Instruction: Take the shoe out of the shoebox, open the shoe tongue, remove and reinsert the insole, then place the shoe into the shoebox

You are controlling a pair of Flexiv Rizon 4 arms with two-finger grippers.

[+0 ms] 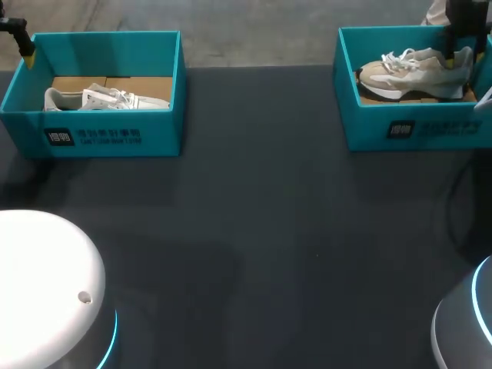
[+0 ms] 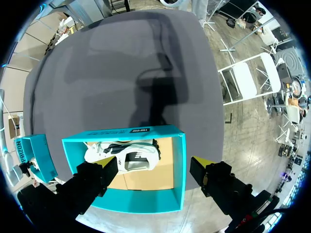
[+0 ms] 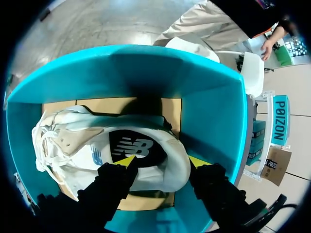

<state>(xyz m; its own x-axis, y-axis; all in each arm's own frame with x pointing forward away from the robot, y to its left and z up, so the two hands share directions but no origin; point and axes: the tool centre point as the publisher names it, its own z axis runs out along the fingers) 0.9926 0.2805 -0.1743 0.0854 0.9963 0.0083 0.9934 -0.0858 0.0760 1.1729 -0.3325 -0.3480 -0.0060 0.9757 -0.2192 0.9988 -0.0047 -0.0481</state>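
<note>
Checking state for you: two open-topped boxes sit well apart along the far side of the dark grey bench (image 1: 269, 231). The left teal cardboard shoebox (image 1: 115, 134) holds a white lace-up shoe (image 1: 100, 98) lying on the box's brown cardboard floor. In the left wrist view, that shoe's dark insole shows through the opening. The left gripper (image 1: 19, 42) hangs by that box's far left corner, above the rim. In the wrist view its fingers (image 2: 90, 182) are spread wide with nothing touching either tip. The box and white shoe lie below and ahead of them.

The right teal cardboard shoebox (image 1: 415, 127) holds the beige-and-cream running shoe with white laces (image 1: 415, 73). It stands upright on its white sole, with the toe toward the box's left wall and the heel toward the right wall. The shoe is not out of the box. The right gripper (image 1: 465, 34) is down inside this box at the heel. In the right wrist view its fingers (image 3: 112, 184) stand apart. One yellow tip sits over the black insole in the opening. The other sits outside the back of the heel, next to the box wall. The heel collar is between the tips, but they read as spread, not pinching it.
</note>
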